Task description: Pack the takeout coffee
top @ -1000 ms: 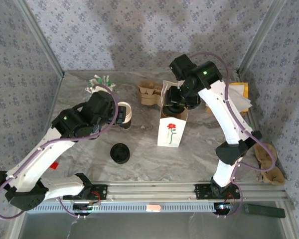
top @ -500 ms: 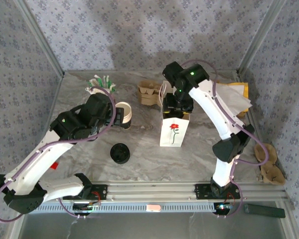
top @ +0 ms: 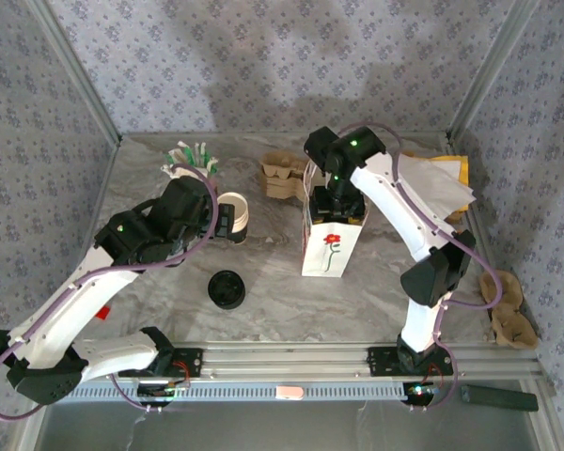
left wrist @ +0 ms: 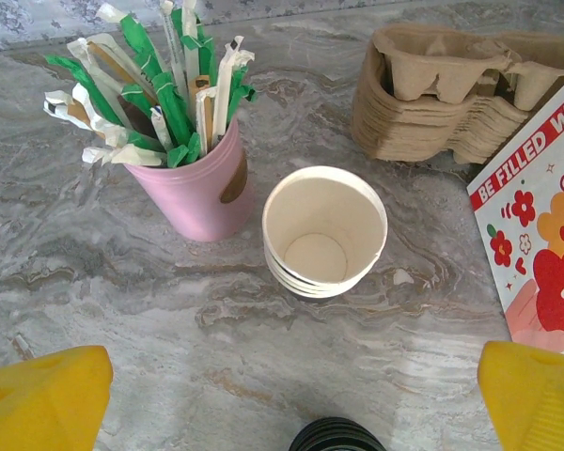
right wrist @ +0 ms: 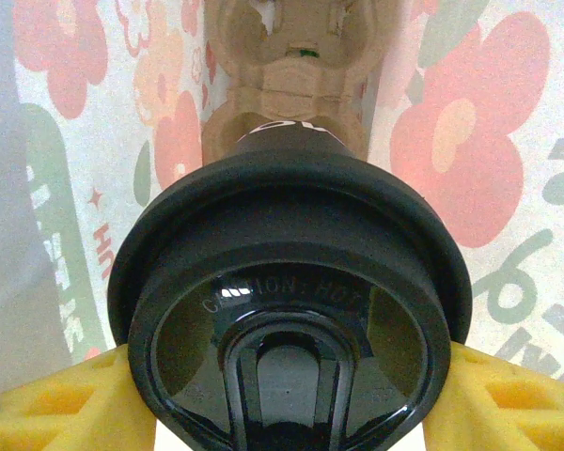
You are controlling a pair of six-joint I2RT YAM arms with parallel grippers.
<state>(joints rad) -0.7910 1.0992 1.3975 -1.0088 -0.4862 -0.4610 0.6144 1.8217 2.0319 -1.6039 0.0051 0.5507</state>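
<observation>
Black, glossy round plastic lid of the takeout coffee (right wrist: 291,282) faces up at the wrist, cup axis vertical, clamped between the right pincer (right wrist: 291,399) fingers inside the flowered white paper bag (right wrist: 470,141). Left pincer (left wrist: 289,399) gapes wide, empty.

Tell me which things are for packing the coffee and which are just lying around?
For the job: takeout coffee, right pincer, flowery paper bag, carrier inside it.
Lying about: stack of empty cups, straw pot, black lids, spare carriers.
</observation>
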